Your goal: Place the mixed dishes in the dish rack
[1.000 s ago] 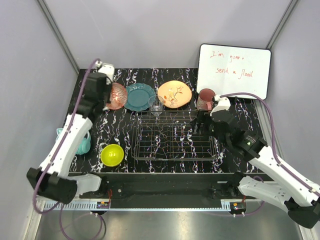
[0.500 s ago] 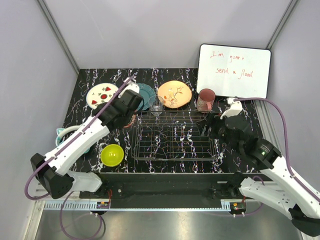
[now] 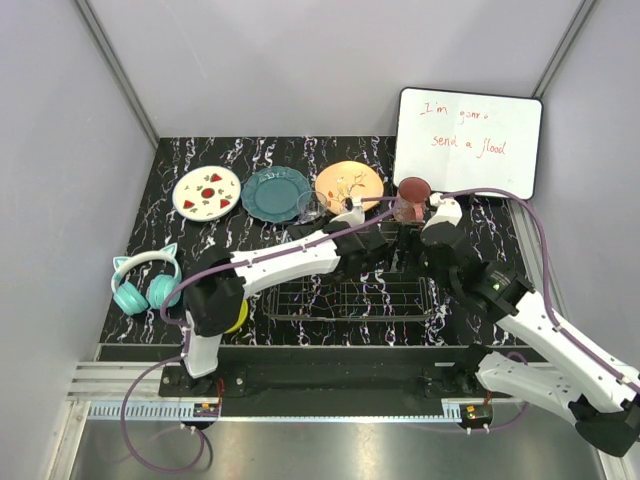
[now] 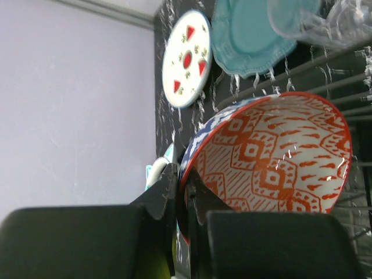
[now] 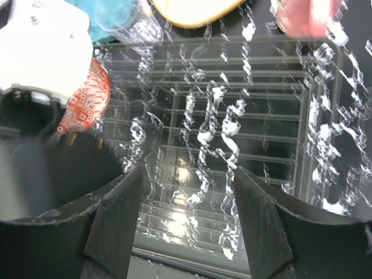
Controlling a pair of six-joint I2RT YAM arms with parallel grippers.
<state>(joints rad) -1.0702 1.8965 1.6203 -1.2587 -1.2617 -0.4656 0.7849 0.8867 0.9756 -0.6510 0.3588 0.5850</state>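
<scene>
Swept the left claw point(image 4: 182, 192) far to the right since half a second ago, from beside the teal plate point(image 3: 275, 193) out over the far left part of the dish rack point(image 3: 330, 298); drew the right claw point(image 5: 187, 192) a little back toward the far edge as well. Grips the rim of the small red-patterned bowl point(image 4: 273, 157) between the left claw's nearly closed fingers point(image 4: 157, 200), with the bowl's patterned hollow turned to the wrist camera and the rack wires just behind it; no telling whether bowl and wires touch. Holds the right claw spread wide with nothing between its fingers point(image 5: 261, 232), over the right half of the rack, just beside the left claw. Finds along the far edge of the worktop point(image 3: 200, 245), from left to right, the white red-speckled plate point(image 3: 207, 193), the teal plate, the orange plate point(image 3: 345, 182) and the reddish-brown cup point(image 3: 412, 193), with the clear glass point(image 3: 310, 208) just beyond the rack's far left corner. Shows only a sliver of the yellow-green bowl point(image 3: 240, 318) behind the left arm point(image 3: 280, 262) by the rack's near left corner, teal headphones point(image 3: 145, 282) at the left edge, and a white board point(image 3: 468, 140) with red writing at the far right corner.
</scene>
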